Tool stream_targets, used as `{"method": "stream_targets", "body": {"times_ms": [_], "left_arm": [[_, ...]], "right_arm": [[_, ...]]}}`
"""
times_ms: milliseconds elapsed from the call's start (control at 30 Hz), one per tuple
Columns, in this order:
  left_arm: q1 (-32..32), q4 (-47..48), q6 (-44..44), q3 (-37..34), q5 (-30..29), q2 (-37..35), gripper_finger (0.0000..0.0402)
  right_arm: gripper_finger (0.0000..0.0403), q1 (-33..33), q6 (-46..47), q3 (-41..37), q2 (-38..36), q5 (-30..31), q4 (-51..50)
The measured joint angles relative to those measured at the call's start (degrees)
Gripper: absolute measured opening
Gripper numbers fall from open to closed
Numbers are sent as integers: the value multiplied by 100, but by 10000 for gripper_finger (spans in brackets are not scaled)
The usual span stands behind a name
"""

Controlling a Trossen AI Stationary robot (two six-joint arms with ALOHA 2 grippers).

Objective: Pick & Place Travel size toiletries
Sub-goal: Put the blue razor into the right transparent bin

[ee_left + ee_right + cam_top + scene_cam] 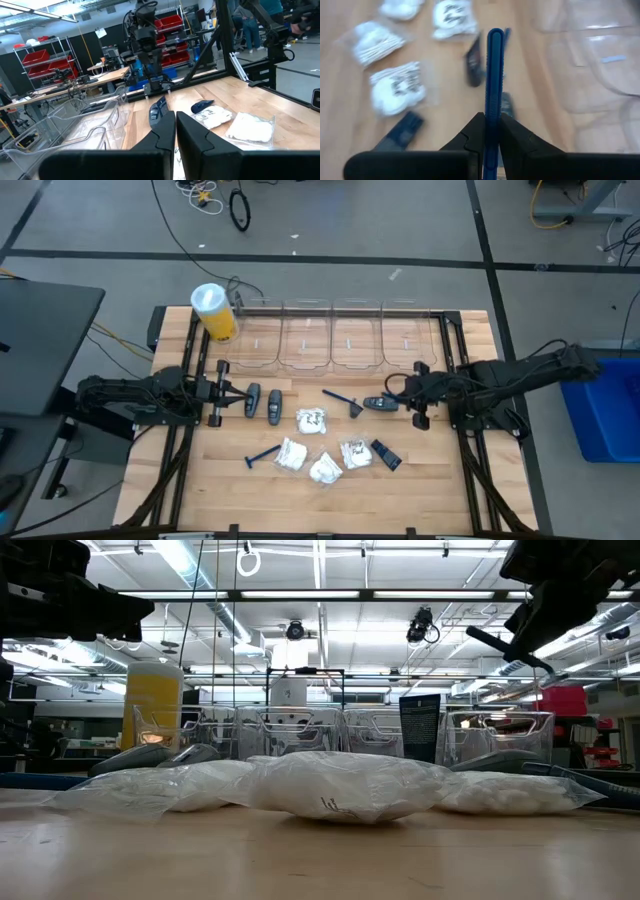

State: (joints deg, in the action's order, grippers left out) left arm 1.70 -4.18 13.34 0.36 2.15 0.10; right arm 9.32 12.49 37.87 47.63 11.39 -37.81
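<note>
I have the right gripper (489, 131) clamped on a blue razor (493, 75), its handle sticking straight out between the fingers; from above it sits at about three o'clock on the table (440, 480), beside a dark grey piece (377, 403). My left gripper (175, 131) waits at nine o'clock, fingers pressed together and holding nothing. White packets (312, 420) cluster near table centre toward six o'clock, a second razor (264, 455) at seven. Clear bins (305, 340) line twelve o'clock.
</note>
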Motion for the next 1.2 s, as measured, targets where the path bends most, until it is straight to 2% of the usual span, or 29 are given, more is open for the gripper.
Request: {"method": "stream_targets", "body": {"times_ms": [200,433,700,1200], "left_arm": [[1,-1,0,0,0,2,24],[1,-1,-2,0,0,2,24],[0,-1,-1,0,0,0,24],[0,-1,0,0,0,2,24]], "right_arm": [[46,-611,-244,0,-167,514,72],[46,-1434,-446,0,-286,509,319],[46,-2031,-502,37,-316,445,274],[46,-3287,-748,1537,-300,343,-523]]}}
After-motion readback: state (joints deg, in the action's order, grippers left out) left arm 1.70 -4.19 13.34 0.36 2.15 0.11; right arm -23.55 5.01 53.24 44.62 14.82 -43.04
